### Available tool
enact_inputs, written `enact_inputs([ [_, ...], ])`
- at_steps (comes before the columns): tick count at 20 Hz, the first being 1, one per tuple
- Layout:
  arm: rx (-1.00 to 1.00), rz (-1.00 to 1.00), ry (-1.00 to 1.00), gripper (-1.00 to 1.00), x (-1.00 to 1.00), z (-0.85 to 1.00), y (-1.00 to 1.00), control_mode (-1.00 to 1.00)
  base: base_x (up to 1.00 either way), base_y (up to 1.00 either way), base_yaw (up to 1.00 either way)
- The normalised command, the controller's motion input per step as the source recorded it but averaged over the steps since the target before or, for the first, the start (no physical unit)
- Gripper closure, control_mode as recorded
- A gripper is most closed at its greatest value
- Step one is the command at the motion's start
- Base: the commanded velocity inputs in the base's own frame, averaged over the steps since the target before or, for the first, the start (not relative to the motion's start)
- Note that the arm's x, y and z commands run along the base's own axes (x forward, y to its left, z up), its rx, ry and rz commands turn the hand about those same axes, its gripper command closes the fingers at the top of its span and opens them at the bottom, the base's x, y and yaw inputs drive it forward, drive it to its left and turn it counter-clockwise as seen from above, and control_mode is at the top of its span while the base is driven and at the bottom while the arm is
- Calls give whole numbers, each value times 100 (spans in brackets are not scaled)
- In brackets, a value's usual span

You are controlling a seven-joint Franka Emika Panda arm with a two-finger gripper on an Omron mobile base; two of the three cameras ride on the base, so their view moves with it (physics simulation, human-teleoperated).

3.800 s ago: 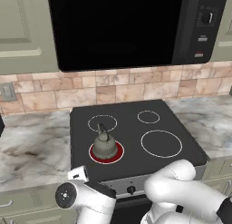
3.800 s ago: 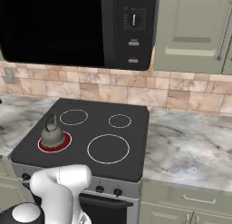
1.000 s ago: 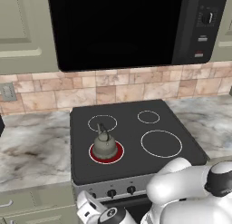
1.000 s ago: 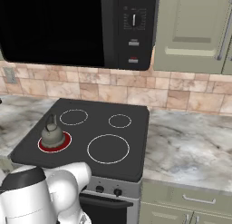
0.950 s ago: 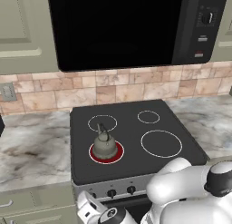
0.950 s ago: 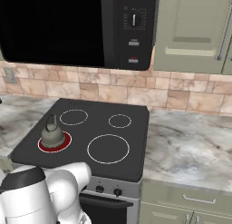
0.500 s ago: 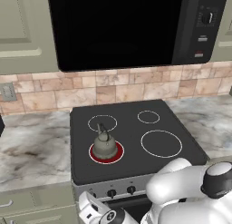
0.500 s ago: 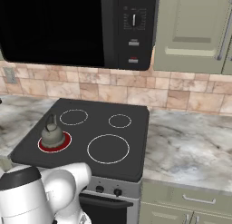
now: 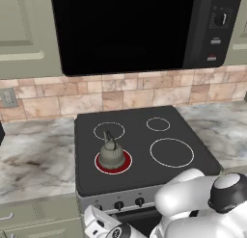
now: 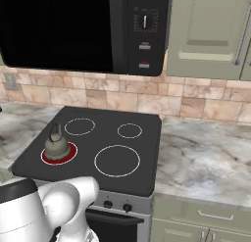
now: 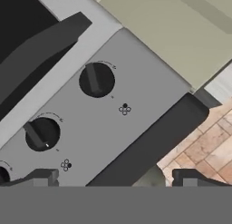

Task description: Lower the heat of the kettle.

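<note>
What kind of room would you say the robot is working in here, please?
A rendered home kitchen, most likely. A black glass stove has a kettle on its glowing red burner, a black microwave hangs above it, and marble counters and pale green cabinets flank them.

Before me, a black glass cooktop [image 9: 144, 150] sits in a veined marble counter [image 10: 206, 157]. Behind it I see a tan stone-tile backsplash [image 9: 130, 95], above it a black microwave [image 9: 144, 30] flanked by sage-green cabinets [image 10: 208, 33]. Several dark knobs [image 11: 96, 79] mark the grey control panel [image 11: 127, 128].
</note>
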Motion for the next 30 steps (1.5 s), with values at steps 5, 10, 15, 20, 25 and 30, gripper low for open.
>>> enact_inputs([
  [5, -4, 0, -2, -100, 6, -8, 1, -100, 0, 0, 0],
  [10, -2, 1, 0, -100, 16, -3, 11, -100, 0, 0, 0],
  [15, 0, 3, 0, -100, 17, -5, 12, -100, 0, 0, 0],
  [20, 0, 6, 0, -100, 13, -7, 0, -100, 0, 0, 0],
  [25, 0, 5, 0, -100, 2, -15, 0, -100, 0, 0, 0],
  [30, 0, 4, 0, -100, 0, -16, 0, -100, 0, 0, 0],
])
